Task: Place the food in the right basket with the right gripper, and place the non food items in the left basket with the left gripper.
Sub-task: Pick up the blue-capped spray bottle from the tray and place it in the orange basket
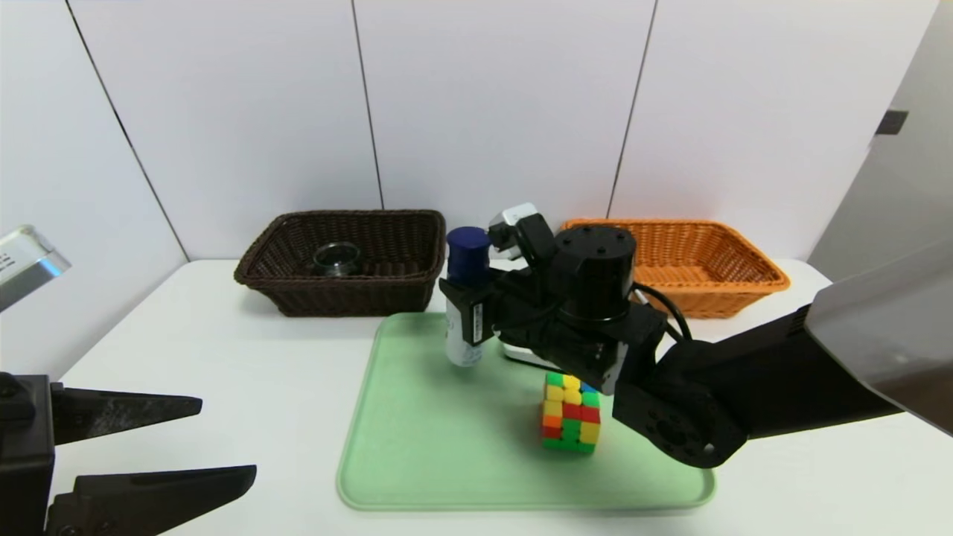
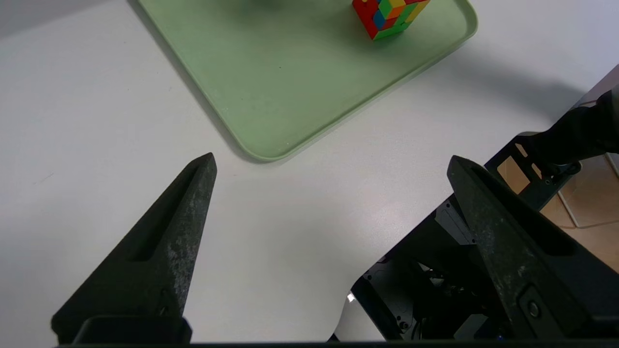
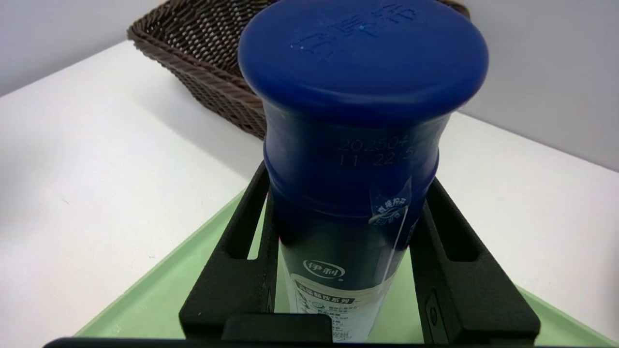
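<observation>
The food, a slim bottle [image 1: 467, 257] with a dark blue cap and white lower label, stands upright at the far side of the green tray [image 1: 417, 447]. My right gripper [image 1: 465, 309] is shut on the bottle [image 3: 358, 145], with one black finger pressed against each side of its dark blue body [image 3: 348, 181]. The puzzle cube [image 1: 571, 413] sits on the tray beside the right wrist. A clear glass cup [image 1: 336, 258] lies in the dark brown left basket [image 1: 298, 290]. The orange right basket [image 1: 715, 290] stands at the far right. My left gripper [image 1: 227, 439] is open at the near left, holding nothing.
A flat white case [image 1: 521, 355] shows partly under the right wrist on the tray. In the left wrist view, the tray corner [image 2: 290, 72] and cube [image 2: 389, 17] lie beyond the open left gripper [image 2: 331, 161], near the table's front edge. White wall panels stand behind the baskets.
</observation>
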`<state>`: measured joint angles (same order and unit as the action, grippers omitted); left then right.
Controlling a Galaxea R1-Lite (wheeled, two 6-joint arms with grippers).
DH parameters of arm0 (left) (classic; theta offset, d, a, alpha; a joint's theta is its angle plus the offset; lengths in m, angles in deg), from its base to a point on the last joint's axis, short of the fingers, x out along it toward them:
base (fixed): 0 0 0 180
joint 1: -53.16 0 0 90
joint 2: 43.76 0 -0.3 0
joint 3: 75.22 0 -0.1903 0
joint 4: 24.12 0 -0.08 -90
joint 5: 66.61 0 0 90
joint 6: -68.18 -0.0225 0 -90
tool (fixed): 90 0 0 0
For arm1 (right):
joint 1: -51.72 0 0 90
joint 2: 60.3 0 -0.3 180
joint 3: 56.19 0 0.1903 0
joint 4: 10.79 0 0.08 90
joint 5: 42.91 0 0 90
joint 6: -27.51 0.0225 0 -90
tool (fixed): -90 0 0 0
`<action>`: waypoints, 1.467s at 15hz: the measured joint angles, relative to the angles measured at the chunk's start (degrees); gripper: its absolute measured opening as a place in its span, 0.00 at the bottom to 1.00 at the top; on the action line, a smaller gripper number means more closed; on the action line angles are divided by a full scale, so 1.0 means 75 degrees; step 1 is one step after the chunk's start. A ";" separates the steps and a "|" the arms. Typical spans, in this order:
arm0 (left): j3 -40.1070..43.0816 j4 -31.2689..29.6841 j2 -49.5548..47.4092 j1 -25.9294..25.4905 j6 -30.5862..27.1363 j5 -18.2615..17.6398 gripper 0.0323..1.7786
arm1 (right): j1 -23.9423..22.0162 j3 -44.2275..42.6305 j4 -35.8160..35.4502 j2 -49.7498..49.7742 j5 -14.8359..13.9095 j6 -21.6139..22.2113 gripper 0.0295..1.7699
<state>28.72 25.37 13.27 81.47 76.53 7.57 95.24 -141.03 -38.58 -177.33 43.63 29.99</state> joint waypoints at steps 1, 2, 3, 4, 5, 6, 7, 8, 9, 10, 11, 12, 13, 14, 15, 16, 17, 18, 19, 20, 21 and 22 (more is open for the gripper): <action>0.0000 0.0000 -0.0003 0.0000 0.0000 0.0000 0.95 | -0.0003 -0.0015 0.0015 0.0059 -0.0005 -0.0003 0.42; -0.0003 0.0000 -0.0003 0.0000 0.0003 0.0000 0.95 | -0.0003 -0.0018 0.0023 0.0120 -0.0005 -0.0003 0.42; -0.0010 0.0003 -0.0003 0.0000 0.0003 0.0000 0.95 | -0.0005 -0.0023 0.0033 0.0190 -0.0005 -0.0011 0.42; -0.0018 0.0000 -0.0005 0.0000 -0.0005 0.0000 0.95 | -0.0005 -0.0029 0.0047 0.0275 -0.0005 -0.0015 0.42; -0.0026 0.0000 -0.0008 0.0000 -0.0008 0.0007 0.95 | -0.0008 -0.0029 0.0085 0.0367 -0.0005 -0.0026 0.42; -0.0037 0.0000 -0.0015 0.0000 -0.0008 0.0010 0.95 | -0.0015 -0.0029 0.0236 0.0488 -0.0005 -0.0033 0.42; -0.0055 0.0000 -0.0023 0.0000 -0.0008 0.0018 0.95 | -0.0033 -0.0041 0.0403 0.0616 -0.0011 -0.0037 0.42; -0.0065 0.0000 -0.0029 -0.0005 -0.0011 0.0018 0.95 | -0.0055 -0.0070 0.0559 0.0756 -0.0015 -0.0041 0.42; -0.0070 -0.0007 -0.0033 -0.0026 -0.0015 0.0018 0.95 | -0.0111 -0.0128 0.0735 0.0912 -0.0016 -0.0063 0.42; -0.0080 -0.0029 -0.0033 -0.0041 -0.0011 0.0021 0.95 | -0.0184 -0.0221 0.0970 0.1076 -0.0023 -0.0102 0.42; -0.0080 -0.0093 -0.0033 -0.0049 -0.0011 0.0021 0.95 | -0.0265 -0.0319 0.1219 0.1219 -0.0020 -0.0128 0.42; -0.0076 -0.0137 -0.0033 -0.0073 -0.0011 0.0024 0.95 | -0.0401 -0.0473 0.1530 0.1385 -0.0020 -0.0161 0.42; -0.0076 -0.0161 -0.0029 -0.0085 -0.0011 0.0024 0.95 | -0.0551 -0.0624 0.1833 0.1533 -0.0026 -0.0221 0.42; -0.0076 -0.0205 -0.0029 -0.0089 -0.0011 0.0024 0.95 | -0.0710 -0.0790 0.2131 0.1679 -0.0026 -0.0291 0.42; -0.0076 -0.0265 -0.0023 -0.0093 -0.0011 0.0015 0.95 | -0.0889 -0.0952 0.2375 0.1811 -0.0029 -0.0320 0.42; -0.0076 -0.0301 -0.0015 -0.0096 -0.0011 0.0015 0.95 | -0.1113 -0.1136 0.2602 0.1936 -0.0026 -0.0354 0.42; -0.0076 -0.0330 -0.0005 -0.0089 -0.0011 0.0011 0.95 | -0.1349 -0.1344 0.2804 0.2037 -0.0026 -0.0385 0.42; -0.0076 -0.0338 0.0000 -0.0081 -0.0011 0.0010 0.95 | -0.1625 -0.1559 0.2955 0.2136 -0.0023 -0.0398 0.42; -0.0076 -0.0335 0.0007 -0.0075 -0.0015 0.0003 0.95 | -0.1885 -0.1726 0.3069 0.2206 -0.0029 -0.0403 0.41; -0.0080 -0.0338 0.0010 -0.0081 -0.0008 0.0000 0.95 | -0.2139 -0.1845 0.3113 0.2256 -0.0029 -0.0421 0.41; -0.0091 -0.0338 0.0010 -0.0081 -0.0008 -0.0002 0.95 | -0.2393 -0.1921 0.3131 0.2289 -0.0029 -0.0455 0.41; -0.0094 -0.0338 0.0010 -0.0081 -0.0011 0.0000 0.95 | -0.2643 -0.1959 0.3121 0.2300 -0.0029 -0.0520 0.41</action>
<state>28.01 22.83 13.34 80.86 76.45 7.57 75.42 -155.72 -15.17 -160.08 43.41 26.09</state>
